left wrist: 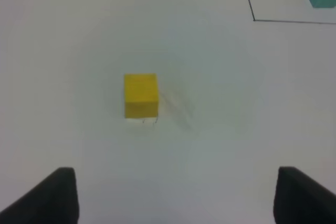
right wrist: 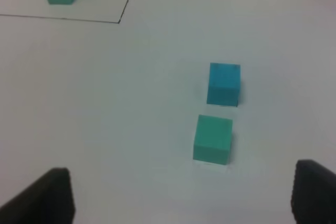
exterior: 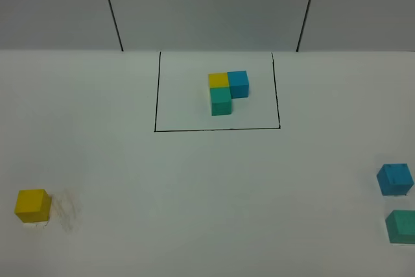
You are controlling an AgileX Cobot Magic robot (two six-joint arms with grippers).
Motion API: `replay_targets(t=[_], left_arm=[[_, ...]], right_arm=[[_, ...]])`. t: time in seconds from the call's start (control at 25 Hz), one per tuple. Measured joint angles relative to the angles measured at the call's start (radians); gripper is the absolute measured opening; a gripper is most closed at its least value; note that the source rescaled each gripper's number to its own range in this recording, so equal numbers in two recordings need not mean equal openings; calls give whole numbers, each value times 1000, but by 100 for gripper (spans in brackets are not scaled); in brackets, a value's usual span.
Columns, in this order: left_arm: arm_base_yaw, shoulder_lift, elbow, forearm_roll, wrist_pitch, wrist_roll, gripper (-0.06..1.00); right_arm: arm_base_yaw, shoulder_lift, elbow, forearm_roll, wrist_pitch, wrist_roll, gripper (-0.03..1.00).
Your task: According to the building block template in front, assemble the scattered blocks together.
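Exterior high view, matte yellow cube [exterior: 32, 204], L-shaped template [exterior: 224, 93], smooth white table [exterior: 194, 192]

Nothing legible anywhere. No letters, numbers, labels or brand marks on the yellow block [exterior: 32, 204], the blue block [exterior: 395, 179] or the teal-green block [exterior: 402, 226], nor on the building block template [exterior: 228, 93] or the table [exterior: 194, 192].
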Motion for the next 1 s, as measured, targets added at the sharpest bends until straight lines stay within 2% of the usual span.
replay_targets(t=[0.2, 0.44, 0.8, 1.0], left_arm=[[0, 269, -123, 45, -33, -16, 96], [0, 637, -238, 53, -72, -22, 96], [0, 1015, -251, 53, -255, -16, 96], [0, 1166, -251, 9, -308, 33, 96]], right_arm=[[0, 0, 0, 0, 0, 0, 71], [0, 0, 0, 0, 0, -1, 71], [0, 0, 0, 0, 0, -1, 71], [0, 0, 0, 0, 0, -1, 71]])
